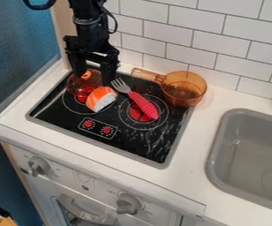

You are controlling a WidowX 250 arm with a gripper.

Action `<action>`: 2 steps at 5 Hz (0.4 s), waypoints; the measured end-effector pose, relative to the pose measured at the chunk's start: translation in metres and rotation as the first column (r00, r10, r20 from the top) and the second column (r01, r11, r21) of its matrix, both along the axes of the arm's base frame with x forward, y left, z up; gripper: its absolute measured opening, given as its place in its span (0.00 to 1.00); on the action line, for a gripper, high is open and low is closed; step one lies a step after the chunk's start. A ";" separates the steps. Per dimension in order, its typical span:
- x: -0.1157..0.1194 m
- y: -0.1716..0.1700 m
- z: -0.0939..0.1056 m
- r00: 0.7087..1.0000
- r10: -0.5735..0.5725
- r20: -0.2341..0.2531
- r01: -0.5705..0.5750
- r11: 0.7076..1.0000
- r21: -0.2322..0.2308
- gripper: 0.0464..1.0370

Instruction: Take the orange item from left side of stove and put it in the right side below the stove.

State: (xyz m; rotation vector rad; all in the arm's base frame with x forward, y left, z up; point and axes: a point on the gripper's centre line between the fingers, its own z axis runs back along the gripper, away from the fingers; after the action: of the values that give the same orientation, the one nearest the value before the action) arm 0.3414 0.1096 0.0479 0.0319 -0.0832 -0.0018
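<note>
My gripper (93,77) hangs open over the back left of the black stove (60,110), its two fingers apart. A clear orange lid (74,84) with an orange knob lies on the back left of the stove. The lid's knob shows between the fingers, and I cannot tell whether they touch it. In front of the lid, on the left burner, sits an orange and white sushi piece (101,99), just below the gripper.
A fork with a red handle (143,105) lies across the right burner. The clear orange pot (184,89) stands at the stove's back right corner, its handle toward the left. A grey sink (244,145) is at the right, and a tiled wall (200,39) rises behind.
</note>
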 end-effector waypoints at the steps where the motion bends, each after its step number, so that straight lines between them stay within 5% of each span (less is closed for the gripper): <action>1: -0.001 0.000 -0.015 0.999 -0.003 -0.034 0.002 1.000 -0.009 0.96; 2: -0.001 0.003 -0.027 0.999 0.000 -0.051 0.000 1.000 0.003 0.96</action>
State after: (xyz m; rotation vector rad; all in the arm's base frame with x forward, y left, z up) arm 0.3403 0.1123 0.0210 0.0350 -0.0325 -0.0031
